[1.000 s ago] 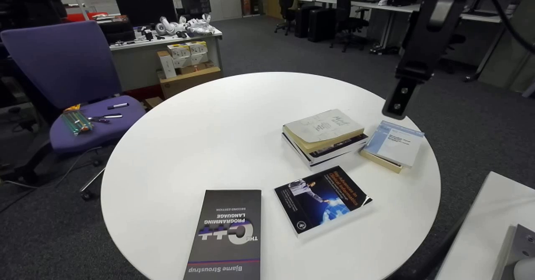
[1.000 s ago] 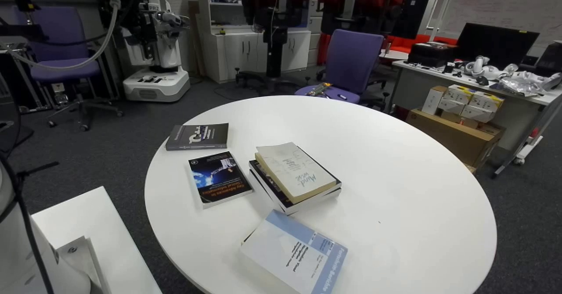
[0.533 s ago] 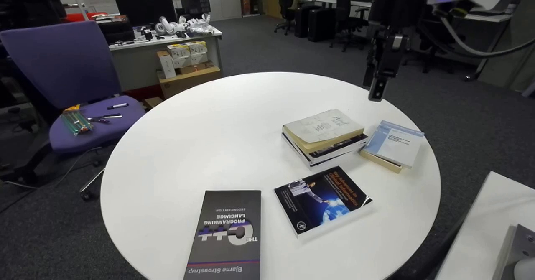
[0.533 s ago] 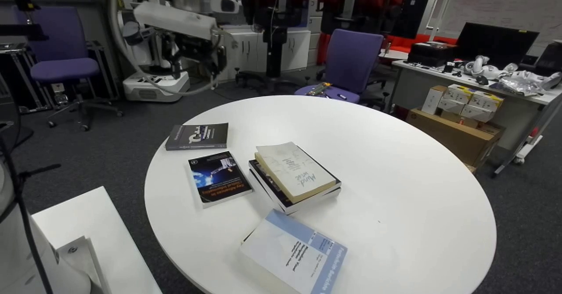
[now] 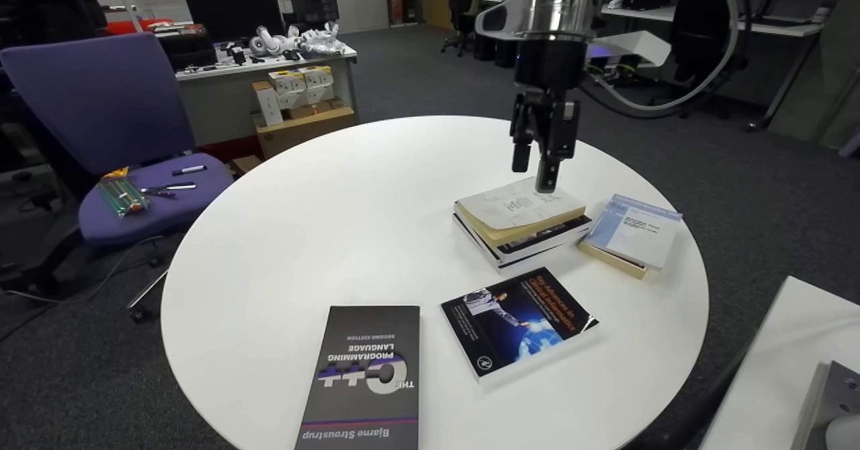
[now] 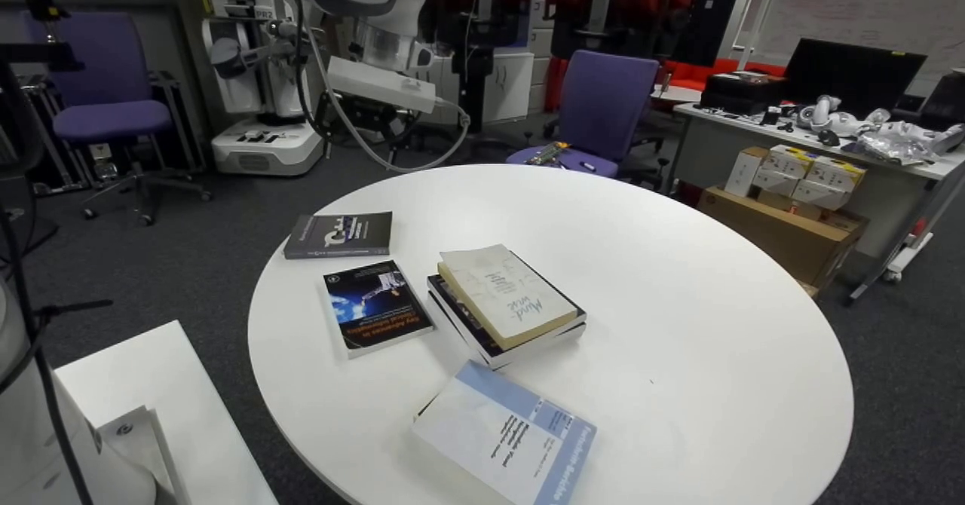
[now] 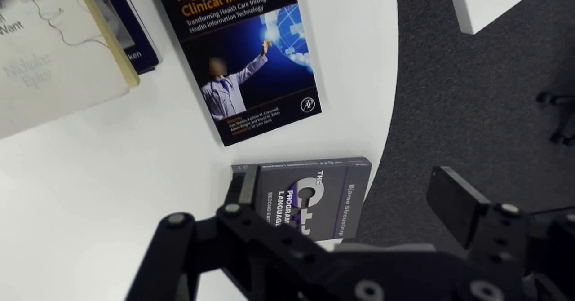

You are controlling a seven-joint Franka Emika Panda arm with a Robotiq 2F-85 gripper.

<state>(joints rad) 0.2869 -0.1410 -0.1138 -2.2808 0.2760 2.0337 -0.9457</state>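
Note:
My gripper (image 5: 533, 178) hangs fingers-down in the air, open and empty, apart from the books. In the wrist view its jaws (image 7: 343, 173) stand wide apart, with one finger (image 7: 249, 184) overlapping the grey C++ book (image 7: 337, 193) from this angle. That book lies flat in both exterior views (image 5: 366, 369) (image 6: 339, 235). The dark blue Key Advances book (image 5: 521, 319) lies beside it, also in the wrist view (image 7: 251, 67). A stack topped by a cream book (image 5: 514, 205) shows behind the fingertips. A pale blue book (image 5: 635, 232) lies beside the stack.
The books rest on a round white table (image 5: 302, 235). A white bench (image 6: 151, 384) carries the robot base (image 6: 68, 430). A purple chair (image 5: 101, 101) stands by the table, and a desk with boxes (image 6: 791, 181) stands behind.
The arm has swung across, leftward in one exterior picture and rightward in the opposite one. The gripper, tilted before, now hangs nearly upright. The books have not moved.

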